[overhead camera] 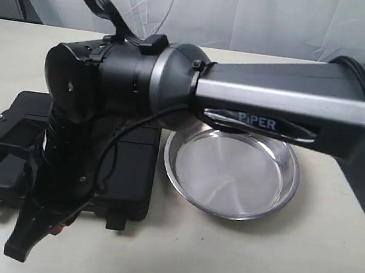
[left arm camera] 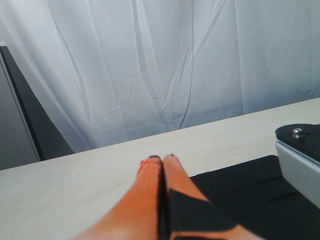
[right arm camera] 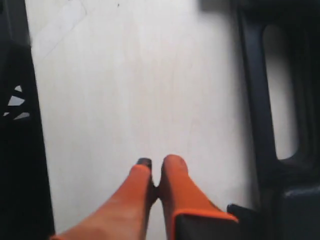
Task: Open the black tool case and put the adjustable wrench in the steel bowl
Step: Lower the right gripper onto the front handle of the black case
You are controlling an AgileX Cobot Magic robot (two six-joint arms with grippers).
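The black tool case (overhead camera: 132,164) looks stiff and slick, best taken at its front latches (overhead camera: 114,221) by the right gripper (right arm camera: 156,166), pinched empty like the left gripper (left arm camera: 162,159).

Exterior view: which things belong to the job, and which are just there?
Job:
- black tool case, lid shut
- steel bowl, nothing seen in it
- adjustable wrench: not in view

Just there:
- white curtain
- table
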